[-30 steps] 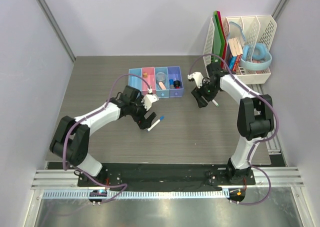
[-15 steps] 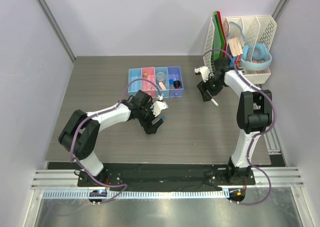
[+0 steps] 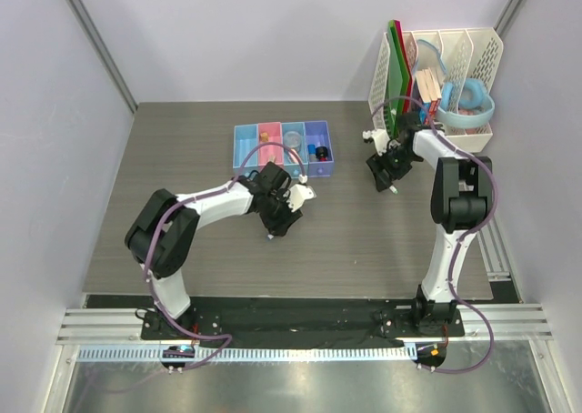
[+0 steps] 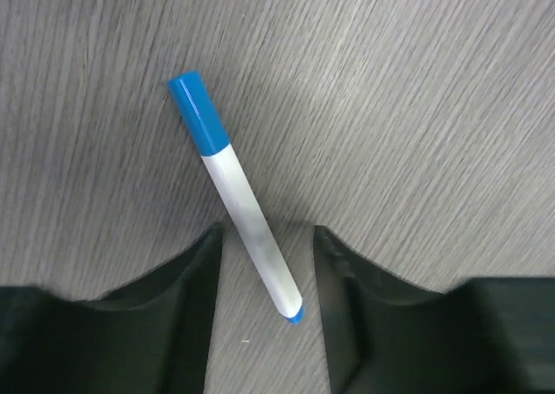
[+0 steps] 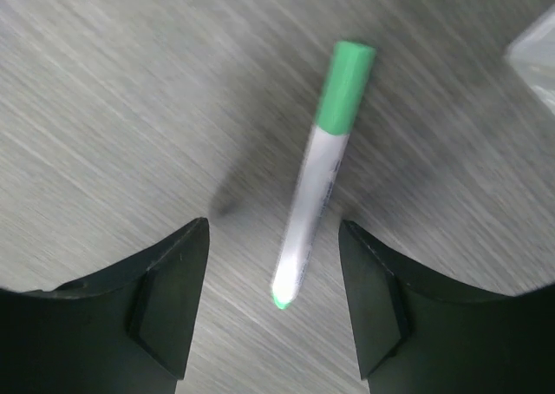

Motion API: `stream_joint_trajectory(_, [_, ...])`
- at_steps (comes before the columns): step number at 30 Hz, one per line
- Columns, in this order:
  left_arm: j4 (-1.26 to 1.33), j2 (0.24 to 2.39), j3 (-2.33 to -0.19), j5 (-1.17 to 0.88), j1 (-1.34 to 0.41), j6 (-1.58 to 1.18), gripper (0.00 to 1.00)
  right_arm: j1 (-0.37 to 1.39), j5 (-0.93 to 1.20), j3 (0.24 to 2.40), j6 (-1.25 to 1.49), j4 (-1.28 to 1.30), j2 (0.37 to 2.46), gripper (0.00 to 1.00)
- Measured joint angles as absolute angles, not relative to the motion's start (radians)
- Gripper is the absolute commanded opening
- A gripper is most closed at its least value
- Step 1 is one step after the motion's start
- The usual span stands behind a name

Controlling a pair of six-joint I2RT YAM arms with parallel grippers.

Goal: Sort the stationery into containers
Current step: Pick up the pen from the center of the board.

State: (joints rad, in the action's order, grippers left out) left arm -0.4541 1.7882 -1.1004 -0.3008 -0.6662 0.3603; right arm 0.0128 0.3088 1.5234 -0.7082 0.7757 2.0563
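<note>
Sitting in the upper middle of the overhead frame, the row of four joined bins (image 3: 244, 155) runs light blue, pink, light blue and violet-blue from left to right. A tiny yellow piece (image 3: 265, 136) shows in the pink bin. A clear tape roll (image 3: 293, 140) lies in the third bin. A blue-capped cylinder (image 3: 312, 148) and a red-black piece (image 3: 323, 156) share the violet-blue bin.

Just below the bins, the left claw (image 4: 267, 238) points down at the table (image 3: 182, 176). A blue-capped white pen (image 4: 234, 194) lies flat there, its cap toward the upper left of the wrist frame. Its tail end sits between the jaws, which stand apart with a narrow gap on either side of the barrel.

To the right of the bins, the right claw (image 5: 273, 229) hangs over a green-capped white pen (image 5: 316, 177). Its cap is toward the upper right, and its lower end lies between jaws that are spread wide and touch nothing.

Bare tabletop stretches across the left side and lower centre of the overhead frame. The white file rack (image 3: 473, 45) stands at the upper right, holding green boards (image 3: 393, 58), books (image 3: 426, 90) and a light-blue ring (image 3: 473, 99). Its base is near the right claw, and the left arm's forearm crosses the front of the pink bin.
</note>
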Motion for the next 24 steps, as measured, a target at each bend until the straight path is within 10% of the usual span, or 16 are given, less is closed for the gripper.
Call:
stream_joint_trajectory(6, [-0.478, 1.815, -1.132, -0.293, -0.676, 0.364, 0.0, -0.035, 0.328, 1.538, -0.725, 0.763, 2.075, 0.62])
stream_joint_trajectory(18, [-0.516, 1.791, -1.139, -0.263, -0.678, 0.352, 0.0, -0.039, 0.306, 1.518, -0.731, 0.733, 2.072, 0.56])
stream_joint_trajectory(24, [-0.522, 1.654, -1.143, -0.217, -0.634, 0.317, 0.0, -0.025, 0.26, 1.473, -0.735, 0.672, 2.053, 0.31])
